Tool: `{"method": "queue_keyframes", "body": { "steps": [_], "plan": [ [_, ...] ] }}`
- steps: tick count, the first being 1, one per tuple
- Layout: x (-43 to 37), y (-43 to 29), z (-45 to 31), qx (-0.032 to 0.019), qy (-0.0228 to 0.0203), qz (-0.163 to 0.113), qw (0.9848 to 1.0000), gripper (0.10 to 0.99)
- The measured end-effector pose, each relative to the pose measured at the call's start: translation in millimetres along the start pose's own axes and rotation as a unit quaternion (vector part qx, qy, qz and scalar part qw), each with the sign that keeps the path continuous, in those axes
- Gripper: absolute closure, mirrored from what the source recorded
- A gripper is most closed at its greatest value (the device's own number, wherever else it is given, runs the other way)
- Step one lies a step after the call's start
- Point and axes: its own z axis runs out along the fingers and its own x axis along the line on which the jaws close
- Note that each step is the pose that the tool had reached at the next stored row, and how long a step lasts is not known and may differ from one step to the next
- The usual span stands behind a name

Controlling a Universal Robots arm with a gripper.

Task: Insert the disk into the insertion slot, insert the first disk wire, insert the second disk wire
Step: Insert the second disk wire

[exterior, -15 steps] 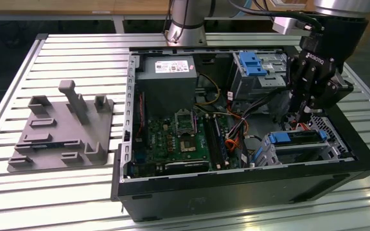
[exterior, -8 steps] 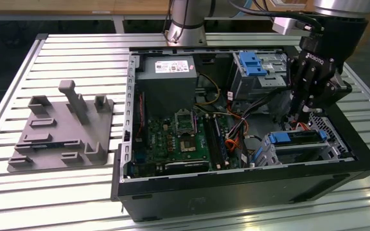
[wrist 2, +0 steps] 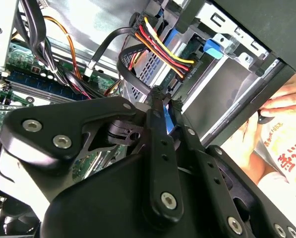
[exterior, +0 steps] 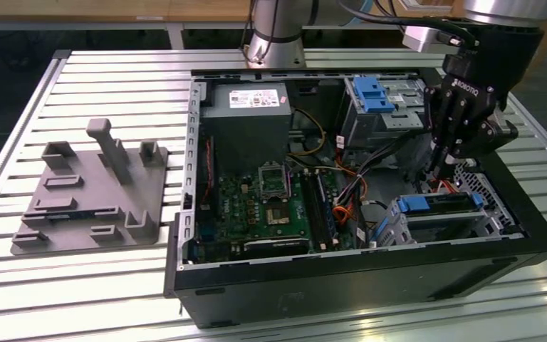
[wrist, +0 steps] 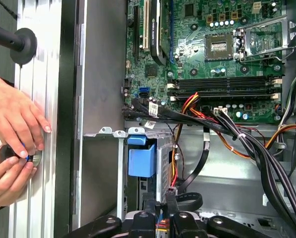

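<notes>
Toward the exterior view's lower right, inside the open case (exterior: 369, 267), the disk (exterior: 440, 205) sits in the slot (exterior: 487, 189). Its blue carrier edge lies just under the gripper (exterior: 441, 177). The arm (exterior: 497, 43) comes down from the upper right of that view, and its fingertips point into the gap between the disk and the cage (exterior: 378, 100) with the blue clip.

In the second wrist view the fingers (wrist 2: 157, 129) are drawn together on the plug end of a black wire (wrist 2: 130, 69), which loops away toward the board (exterior: 264, 199). Near it, a bundle of red, yellow and orange wires (wrist 2: 162, 44) runs to a black plug close to the disk's end. Whether that plug is seated I cannot tell.

In the first wrist view the gripper (wrist: 166, 206) hangs beside the carrier's blue tab, with the black wire rising between its fingertips.

A person's hands (wrist: 14, 129) rest on the table (exterior: 112, 71) just outside the case wall, touching a small round thing there.

At the exterior view's left, well apart from the case, a grey fixture (exterior: 88, 196) stands on the table.
</notes>
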Motion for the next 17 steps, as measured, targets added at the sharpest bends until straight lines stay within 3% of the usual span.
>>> {"method": "queue_keyframes", "body": {
  "steps": [5,7,9,15,17],
  "plan": [
    [0.6,0.0,0.0,0.0000,0.0001,0.000,1.0000,0.886],
    [2.8,0.0,0.8,0.0000,-0.0021,0.000,1.0000,0.886],
    [5.9,-0.1,1.7,0.0000,-0.0113,0.000,0.9999,0.886],
    [14.9,-0.1,4.6,0.0001,-0.0455,-0.002,0.9990,0.886],
    [18.5,-0.2,5.6,0.0002,-0.0542,-0.002,0.9985,0.886]
  ]
}}
